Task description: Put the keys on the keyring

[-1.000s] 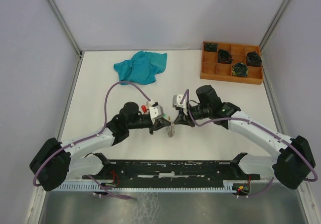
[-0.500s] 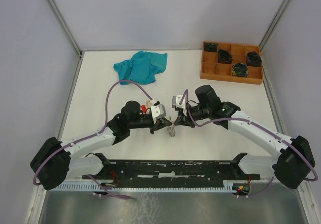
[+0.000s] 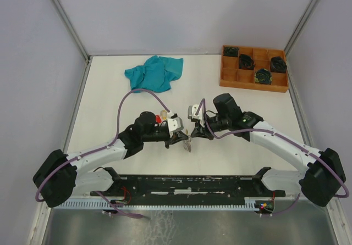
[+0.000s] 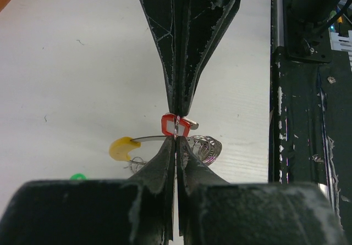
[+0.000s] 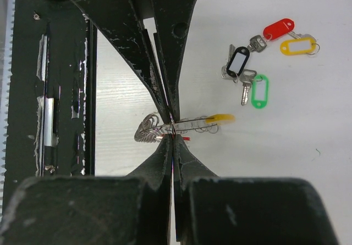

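Observation:
The keyring (image 5: pixel 193 123) is a thin wire loop with a yellow sleeve (image 4: pixel 122 148), held well above the table (image 3: pixel 104 99) between the two arms. My left gripper (image 4: pixel 176 139) is shut on its wire. My right gripper (image 5: pixel 172 136) faces it tip to tip, shut on a red-tagged key (image 4: pixel 175 124) right at the wire. In the top view both grippers, left (image 3: pixel 183 137) and right (image 3: pixel 194 132), meet over the ring (image 3: pixel 188 144). Loose keys lie beyond on the table: red tag (image 5: pixel 279 28), yellow tag (image 5: pixel 297 46), black tag (image 5: pixel 237 61), green tag (image 5: pixel 259 91).
An orange compartment tray (image 3: pixel 230 76) with dark coiled bundles stands at the back right. A teal cloth (image 3: pixel 154 72) lies at the back left. A black rail (image 3: pixel 187 184) runs along the near edge, close behind the grippers. A cluster of small silver rings (image 4: pixel 208 146) hangs at the keyring.
My left wrist has shifted slightly right, closer to the right gripper. Both grippers stay shut and the ring stays between them.

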You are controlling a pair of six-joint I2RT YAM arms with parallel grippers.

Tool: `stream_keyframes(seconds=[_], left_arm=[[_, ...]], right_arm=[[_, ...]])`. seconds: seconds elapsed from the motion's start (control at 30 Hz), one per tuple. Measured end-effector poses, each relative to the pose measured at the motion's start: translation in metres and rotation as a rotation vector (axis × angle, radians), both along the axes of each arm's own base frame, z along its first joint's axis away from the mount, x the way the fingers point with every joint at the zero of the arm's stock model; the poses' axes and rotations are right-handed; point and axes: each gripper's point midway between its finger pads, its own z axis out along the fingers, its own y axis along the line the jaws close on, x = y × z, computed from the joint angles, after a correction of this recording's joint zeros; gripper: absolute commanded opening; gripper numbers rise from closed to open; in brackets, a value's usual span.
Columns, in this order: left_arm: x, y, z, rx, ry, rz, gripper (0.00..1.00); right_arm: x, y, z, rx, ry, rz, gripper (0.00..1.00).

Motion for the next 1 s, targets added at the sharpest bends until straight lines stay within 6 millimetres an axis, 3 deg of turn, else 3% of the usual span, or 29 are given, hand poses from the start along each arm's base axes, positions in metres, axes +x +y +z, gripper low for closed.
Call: stream_keyframes(seconds=[0.83, 1.0], left_arm=[[0.014, 0.002, 0.014, -0.067, 0.057, 0.152, 0.03], [0.016, 0.000, 0.021, -0.106, 0.056, 0.162, 0.03]], right_arm=[[0.003, 0.000, 0.003, -0.007, -0.051, 0.023, 0.01], [0.006, -0.001, 0.002, -0.015, -0.052, 0.001, 0.14]])
